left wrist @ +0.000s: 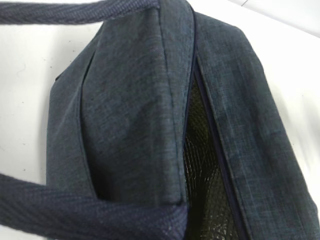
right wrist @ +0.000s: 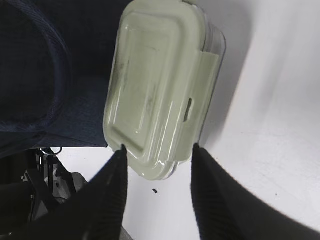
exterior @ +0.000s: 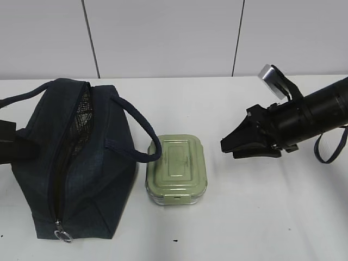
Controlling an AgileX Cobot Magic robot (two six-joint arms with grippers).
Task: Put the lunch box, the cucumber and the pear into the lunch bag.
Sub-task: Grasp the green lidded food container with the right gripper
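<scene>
Sage-green ribbing and clip tabs were seen on the lid of the lunch box (exterior: 176,170), set over a clear base on the white counter (exterior: 261,217) just beside the navy fabric lunch bag (exterior: 76,163), whose top zipper was parted over a mesh lining. The right gripper (right wrist: 159,150) was held with jaws partly spread, empty, at the box's end; the left gripper's jaws were closed, at the bag's left side.

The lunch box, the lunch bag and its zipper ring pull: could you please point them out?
lunch box (exterior: 177,167): exterior view, centre of lid.
lunch bag (exterior: 100,163): exterior view, side panel.
zipper ring pull (exterior: 63,235): exterior view, metal ring.
</scene>
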